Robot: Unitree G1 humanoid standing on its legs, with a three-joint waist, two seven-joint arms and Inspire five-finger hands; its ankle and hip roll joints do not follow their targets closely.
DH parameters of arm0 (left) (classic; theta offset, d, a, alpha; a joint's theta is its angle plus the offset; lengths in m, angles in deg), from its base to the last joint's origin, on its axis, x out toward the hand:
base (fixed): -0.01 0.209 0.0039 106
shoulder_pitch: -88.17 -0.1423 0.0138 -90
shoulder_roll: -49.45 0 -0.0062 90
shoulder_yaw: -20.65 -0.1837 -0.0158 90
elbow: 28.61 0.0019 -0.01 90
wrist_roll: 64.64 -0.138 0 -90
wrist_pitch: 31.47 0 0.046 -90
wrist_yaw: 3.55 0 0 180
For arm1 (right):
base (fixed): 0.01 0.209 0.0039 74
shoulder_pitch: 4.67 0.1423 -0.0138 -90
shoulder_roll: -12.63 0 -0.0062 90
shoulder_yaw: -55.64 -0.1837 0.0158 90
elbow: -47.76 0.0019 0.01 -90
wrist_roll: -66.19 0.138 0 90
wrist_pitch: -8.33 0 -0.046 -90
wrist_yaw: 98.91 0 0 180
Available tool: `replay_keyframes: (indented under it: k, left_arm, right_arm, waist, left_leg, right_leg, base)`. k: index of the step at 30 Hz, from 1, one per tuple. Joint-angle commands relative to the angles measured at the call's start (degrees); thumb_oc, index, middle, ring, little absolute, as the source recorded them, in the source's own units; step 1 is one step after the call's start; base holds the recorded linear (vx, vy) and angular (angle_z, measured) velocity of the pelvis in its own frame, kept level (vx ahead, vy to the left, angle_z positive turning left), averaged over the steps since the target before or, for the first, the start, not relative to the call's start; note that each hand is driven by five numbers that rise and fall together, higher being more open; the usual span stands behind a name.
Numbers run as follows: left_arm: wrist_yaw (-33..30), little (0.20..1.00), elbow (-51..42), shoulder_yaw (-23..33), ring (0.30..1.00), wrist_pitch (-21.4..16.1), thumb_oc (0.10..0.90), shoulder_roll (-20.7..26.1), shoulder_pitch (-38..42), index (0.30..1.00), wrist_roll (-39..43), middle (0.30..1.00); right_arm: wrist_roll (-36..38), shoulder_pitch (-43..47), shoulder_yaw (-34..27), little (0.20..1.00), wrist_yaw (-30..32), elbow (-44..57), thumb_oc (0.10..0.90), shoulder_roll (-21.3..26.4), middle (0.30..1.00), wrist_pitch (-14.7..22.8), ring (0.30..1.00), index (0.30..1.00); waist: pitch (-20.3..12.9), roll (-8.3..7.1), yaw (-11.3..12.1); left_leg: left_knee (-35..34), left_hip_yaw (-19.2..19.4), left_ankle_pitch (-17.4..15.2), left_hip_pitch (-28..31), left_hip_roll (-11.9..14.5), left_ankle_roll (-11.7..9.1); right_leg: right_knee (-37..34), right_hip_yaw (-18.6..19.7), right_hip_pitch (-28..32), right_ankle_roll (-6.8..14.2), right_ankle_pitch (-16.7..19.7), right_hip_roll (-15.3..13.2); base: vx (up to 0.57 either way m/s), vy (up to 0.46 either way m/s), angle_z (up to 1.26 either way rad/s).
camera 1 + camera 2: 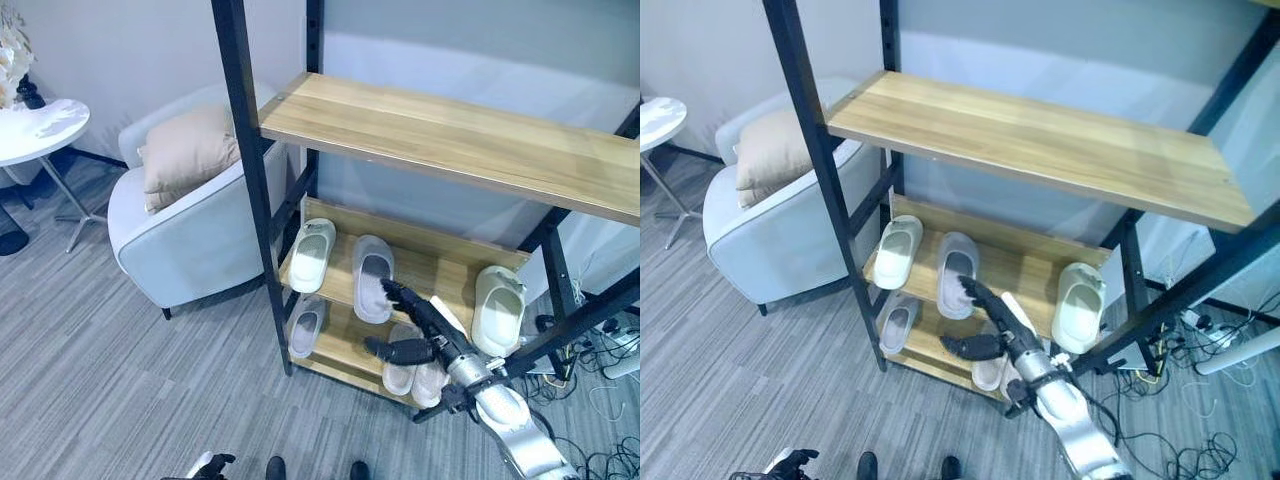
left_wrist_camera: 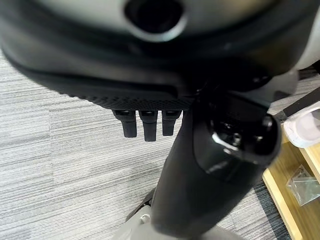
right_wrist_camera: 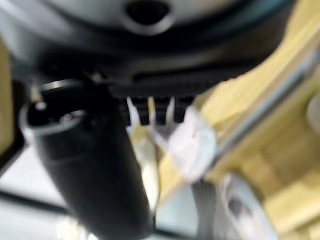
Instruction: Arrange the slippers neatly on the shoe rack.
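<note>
The shoe rack's middle shelf (image 1: pixel 425 262) carries three slippers: a pale green one (image 1: pixel 312 255) at the left, a grey one (image 1: pixel 372 278) beside it, and a white one (image 1: pixel 498 310) at the right end. On the bottom shelf lie a grey slipper (image 1: pixel 306 327) and a pale pair (image 1: pixel 415 372). My right hand (image 1: pixel 432 330) reaches in at the rack's front with straight fingers and thumb spread, its fingertips at the heel of the grey middle-shelf slipper and holding nothing. My left hand (image 1: pixel 210 465) hangs low over the floor, fingers (image 2: pixel 144 127) relaxed and empty.
A bare wooden top shelf (image 1: pixel 450 135) juts out above the slippers, between black uprights (image 1: pixel 250 170). A grey armchair (image 1: pixel 190 240) with a beige cushion stands left of the rack, a round white side table (image 1: pixel 40 125) beyond it. Cables lie on the floor at the right.
</note>
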Motion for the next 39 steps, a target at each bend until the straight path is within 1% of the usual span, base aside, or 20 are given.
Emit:
replay_keyframes:
  k: [1,5,6,7,8,10,11,12,13,16,19,23,29,32,39]
  left_arm:
    - [0.8,0.9,1.3,-3.9,0.9,-2.5,0.8,-3.2,3.2,0.9,-1.5,0.9]
    - [0.2,0.9,2.2,-4.3,0.9,-2.0,0.8,-3.1,3.2,0.9,-1.3,0.9]
    - [0.2,0.9,2.2,-4.3,0.9,-2.0,0.8,-3.1,3.2,0.9,-1.3,0.9]
    - [-0.2,0.9,1.9,-3.8,0.9,-1.8,0.8,-2.8,3.2,0.9,-1.1,0.9]
    - [-0.4,0.9,1.9,-3.8,0.9,-1.9,0.8,-2.7,2.8,0.9,-1.2,0.9]
    - [-0.6,0.9,2.0,-3.8,0.9,-2.0,0.8,-2.6,2.6,0.9,-1.4,0.9]
    - [-0.6,0.9,2.0,-3.8,0.9,-2.0,0.8,-2.6,2.7,0.9,-1.4,0.9]
    - [-0.8,0.9,1.9,-4.0,0.9,-2.1,0.8,-2.7,2.5,0.9,-1.7,0.9]
    - [-1.0,0.9,1.8,-4.2,0.9,-2.1,0.8,-2.7,2.5,0.9,-1.9,0.9]
    - [-1.7,0.9,1.5,-5.2,0.9,-2.1,0.8,-2.6,2.8,0.9,-1.8,0.9]
    - [-2.3,0.9,1.2,-6.4,0.9,-2.3,0.8,-2.4,3.4,0.9,-1.1,0.9]
    - [-2.8,0.9,1.6,-6.7,0.9,-2.3,0.8,-2.4,4.2,0.9,-0.1,0.9]
    - [-3.4,0.9,1.8,-6.3,0.9,-2.4,0.8,-2.2,4.7,0.9,0.9,0.9]
    - [-3.8,0.9,1.7,-5.6,0.9,-2.5,0.8,-2.3,5.0,0.9,1.7,0.9]
    - [-4.2,0.9,1.8,-4.6,0.9,-2.3,0.8,-2.7,5.0,0.9,1.6,0.9]
  right_arm:
    - [-2.6,11.7,-4.1,0.9,8.2,0.4,0.8,-0.3,0.9,5.2,0.9,0.9]
    - [-2.3,16.4,-4.7,0.9,13.2,-6.9,0.8,-1.4,0.9,4.3,0.9,0.9]
    - [-2.3,16.5,-4.7,0.9,13.2,-6.9,0.8,-1.4,0.9,4.3,0.9,0.9]
    - [-2.6,17.0,-4.9,0.9,13.8,-9.2,0.8,-1.3,0.9,3.5,0.9,0.9]
    - [-2.1,16.9,-5.7,0.9,14.7,-10.6,0.8,-1.6,0.9,3.7,0.9,0.9]
    - [-4.7,17.3,-6.5,0.9,16.8,-12.2,0.8,-1.2,0.9,3.2,0.9,0.9]
    - [-4.7,17.3,-6.5,0.9,16.8,-12.2,0.8,-1.3,0.9,3.2,0.9,0.9]
    - [-7.8,17.7,-7.8,0.9,20.1,-14.0,0.8,-0.9,0.9,2.6,0.9,0.9]
    - [-8.8,18.2,-8.5,0.9,21.7,-15.7,0.8,-0.8,0.9,2.1,0.9,0.9]
    - [-9.6,22.0,-8.7,0.9,26.0,-23.1,0.8,-0.3,0.9,0.2,0.9,0.9]
    - [-7.4,26.9,-7.6,0.9,27.2,-29.4,0.8,0.8,0.9,-0.8,0.9,0.9]
    - [-5.0,30.4,-6.2,0.9,26.7,-33.6,0.8,1.2,0.9,-0.5,0.9,0.9]
    - [-1.6,32.2,-5.6,0.9,25.8,-33.5,0.8,1.3,0.9,0.4,0.9,0.9]
    - [-0.5,31.4,-6.4,0.9,25.8,-30.0,0.8,1.0,0.9,1.5,0.9,0.9]
    - [-2.5,27.8,-8.4,0.9,26.7,-25.4,0.8,0.4,0.9,1.0,0.9,0.9]
  waist:
    - [0.7,-0.29,3.2]
    - [0.9,-0.54,4.4]
    - [0.9,-0.54,4.4]
    - [1.0,-0.65,5.2]
    - [0.9,-0.77,5.7]
    - [0.9,-0.86,6.3]
    - [0.9,-0.86,6.3]
    - [0.9,-0.9,6.7]
    - [0.9,-0.98,6.9]
    - [1.2,-1.16,7.6]
    - [2.0,-1.17,8.1]
    - [2.5,-1.09,8.6]
    - [2.7,-0.76,8.8]
    - [2.9,-0.64,8.7]
    - [2.4,-1.08,8.4]
  left_leg:
    - [0.5,-0.3,-9.1,2.1,-1.3,1.4]
    - [0.5,-0.8,-8.8,1.6,-1.3,1.3]
    - [0.5,-0.8,-8.8,1.6,-1.3,1.3]
    - [0.5,-1.0,-8.7,1.2,-1.4,1.2]
    - [0.5,-1.4,-8.7,0.9,-1.4,1.1]
    - [0.5,-1.8,-8.7,0.7,-1.4,1.1]
    - [0.5,-1.9,-8.7,0.7,-1.4,1.1]
    - [0.5,-2.3,-8.8,0.5,-1.5,1.0]
    - [0.5,-2.5,-8.8,0.5,-1.6,1.0]
    - [0.5,-3.0,-8.6,0.0,-1.7,1.0]
    - [0.5,-3.1,-8.3,-1.2,-1.9,0.8]
    - [0.5,-3.2,-8.0,-2.2,-2.0,0.7]
    - [0.5,-3.6,-7.6,-3.5,-2.3,0.6]
    - [0.5,-4.0,-7.5,-4.0,-2.4,0.5]
    - [0.5,-4.5,-8.0,-3.6,-2.6,0.6]
  right_leg:
    - [0.8,0.8,1.9,3.3,-7.8,-0.5]
    - [0.8,0.2,1.4,3.3,-7.6,-0.5]
    - [0.8,0.2,1.4,3.3,-7.6,-0.5]
    - [0.8,-0.2,1.0,3.4,-7.6,-0.4]
    - [0.8,-0.7,0.8,3.4,-7.7,-0.4]
    - [0.8,-1.1,0.8,3.5,-7.8,-0.4]
    - [0.8,-1.2,0.8,3.5,-7.8,-0.4]
    - [0.8,-1.5,0.9,3.5,-7.9,-0.5]
    - [0.8,-1.7,0.8,3.6,-7.9,-0.5]
    - [0.8,-2.1,0.5,3.6,-7.9,-0.5]
    - [0.8,-2.4,-0.4,3.6,-7.8,-0.6]
    - [0.8,-2.6,-1.3,3.6,-7.5,-0.8]
    - [0.8,-2.9,-2.6,3.7,-7.4,-0.9]
    - [0.8,-3.2,-3.1,3.6,-7.5,-1.0]
    - [0.8,-3.4,-2.6,3.6,-7.8,-1.1]
  base:
    - [0.05,0.021,0.02]
    - [0.03,0.026,0.05]
    - [0.01,0.017,0.1]
    - [0.03,0.013,0.18]
    - [0.04,0.016,0.32]
    - [0.03,0.01,0.32]
    - [0.04,0.013,0.14]
    - [0.04,0.01,0.09]
    - [0.05,0.011,0.04]
    - [0.01,0.006,0.08]
    - [-0.02,0.005,0.12]
    - [-0.01,0.005,0.01]
    - [0.0,0.01,0.01]
    - [0.01,0.02,0.07]
    - [0.02,0.006,0.07]
